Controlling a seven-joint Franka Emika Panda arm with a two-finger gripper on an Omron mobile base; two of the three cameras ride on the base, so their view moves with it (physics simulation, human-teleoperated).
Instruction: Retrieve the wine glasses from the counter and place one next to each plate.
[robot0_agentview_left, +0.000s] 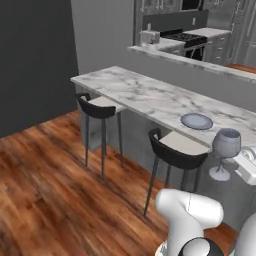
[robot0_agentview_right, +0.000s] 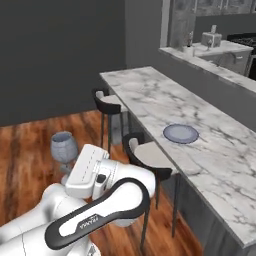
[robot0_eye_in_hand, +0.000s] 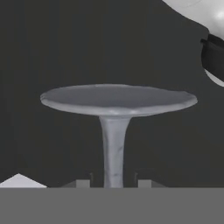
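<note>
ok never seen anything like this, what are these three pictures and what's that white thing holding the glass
It is a rendered kitchen with a white robot arm on a base that can drive. Two cameras ride on that base, behind the arm to its left and right, and look forward over it. The third camera sits on the hand and looks along its two dark fingertips. They are closed on the stem of a wine glass, so in that view you see the stem and the round foot. The glass is carried upright in the air beside the long marble bar. One pale round plate lies on the bar, and two black stools stand beneath it.
</note>
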